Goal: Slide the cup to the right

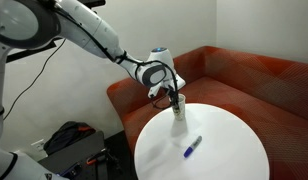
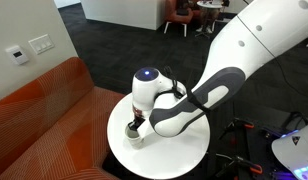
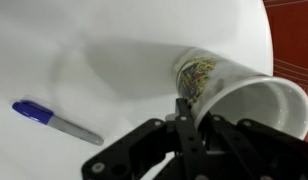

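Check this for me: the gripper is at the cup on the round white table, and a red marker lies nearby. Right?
Not quite: the marker is blue, not red, as the wrist view shows. The gripper is indeed at the cup on the round white table.

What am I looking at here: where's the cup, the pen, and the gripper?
cup (image 3: 198,77): wrist view, printed side wall.
pen (image 3: 56,123): wrist view, middle of its barrel.
gripper (image 3: 184,106): wrist view, between its fingertips.

No readable text; cup print blurred, illegible.
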`<state>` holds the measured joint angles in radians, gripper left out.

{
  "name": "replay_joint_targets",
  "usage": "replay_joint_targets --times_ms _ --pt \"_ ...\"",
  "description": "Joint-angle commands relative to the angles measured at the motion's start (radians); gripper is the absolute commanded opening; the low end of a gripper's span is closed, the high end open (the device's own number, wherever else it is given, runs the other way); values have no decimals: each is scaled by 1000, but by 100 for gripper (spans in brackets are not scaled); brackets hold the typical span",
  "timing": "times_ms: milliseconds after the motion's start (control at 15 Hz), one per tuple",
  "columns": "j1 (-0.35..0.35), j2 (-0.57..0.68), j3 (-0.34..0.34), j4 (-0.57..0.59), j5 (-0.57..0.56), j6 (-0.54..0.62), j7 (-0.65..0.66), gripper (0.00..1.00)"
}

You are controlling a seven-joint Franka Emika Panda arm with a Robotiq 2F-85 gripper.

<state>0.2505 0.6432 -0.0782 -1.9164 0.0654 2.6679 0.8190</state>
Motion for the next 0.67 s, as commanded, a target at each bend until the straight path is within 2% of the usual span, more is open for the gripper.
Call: replay_joint_targets --times_ms 0,600 --pt "12 -44 -18 -49 3 -13 23 3" --pt "-9 -115 -31 -201 25 116 15 3"
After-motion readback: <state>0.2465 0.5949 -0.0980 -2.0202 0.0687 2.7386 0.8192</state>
